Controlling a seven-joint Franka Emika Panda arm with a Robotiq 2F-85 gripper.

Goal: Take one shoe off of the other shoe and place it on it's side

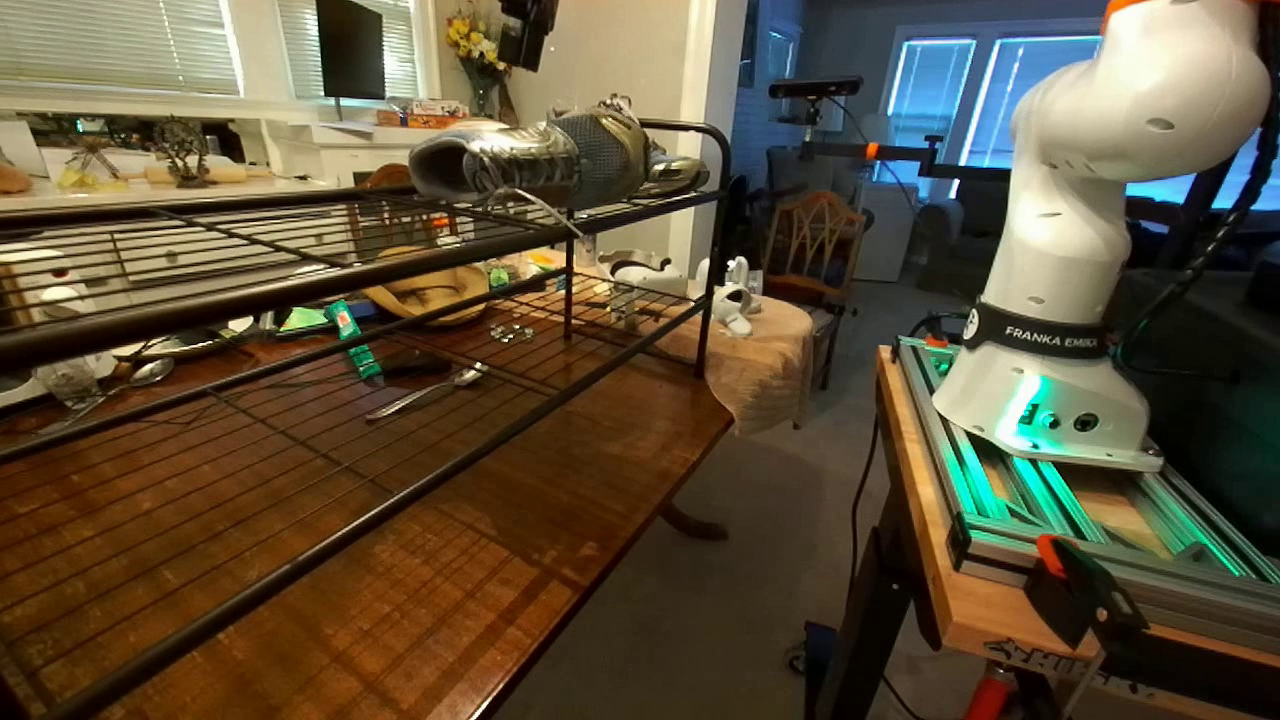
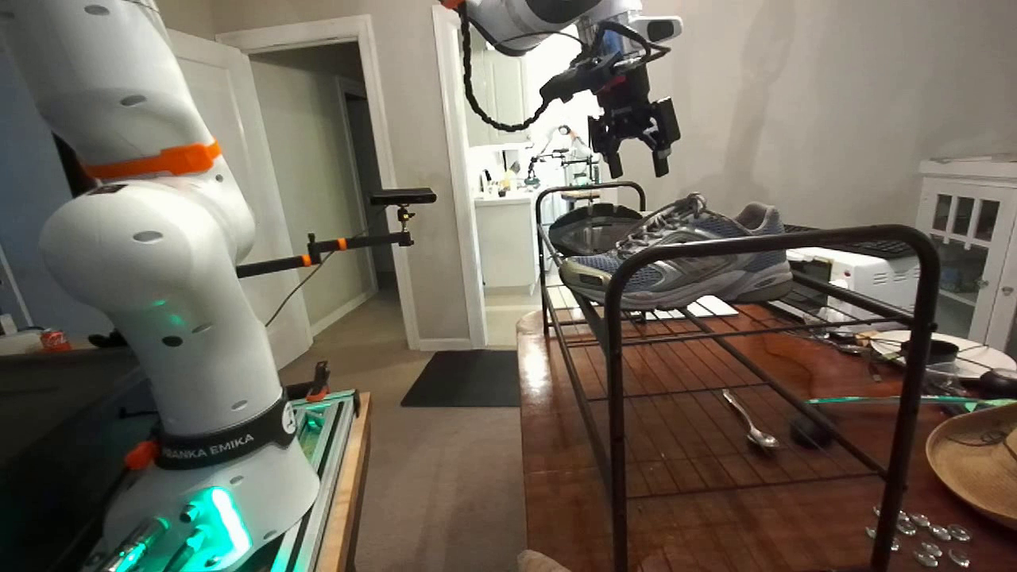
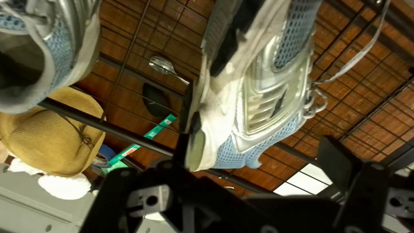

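Two silver-grey shoes with blue mesh lie apart on the top shelf of a black wire rack. One shoe (image 3: pixel 258 94) lies on its side, sole to the left in the wrist view; its dark sole (image 2: pixel 596 226) faces an exterior view, and its opening (image 1: pixel 445 165) faces the camera in an exterior view. The upright shoe (image 2: pixel 683 258) stands beside it, its heel collar (image 3: pixel 58 61) at the wrist view's upper left. My gripper (image 2: pixel 638 168) is open and empty, pointing down above the rack. In the wrist view its fingers (image 3: pixel 257 136) frame the tipped shoe's heel, with height between them.
The rack (image 1: pixel 300 275) has raised end rails (image 2: pixel 763 238) and stands on a brown table (image 1: pixel 520 560). Below are a spoon (image 2: pixel 747 421), straw hat (image 3: pixel 48 139) and green packet (image 1: pixel 352 340). A white appliance (image 2: pixel 866 278) stands behind.
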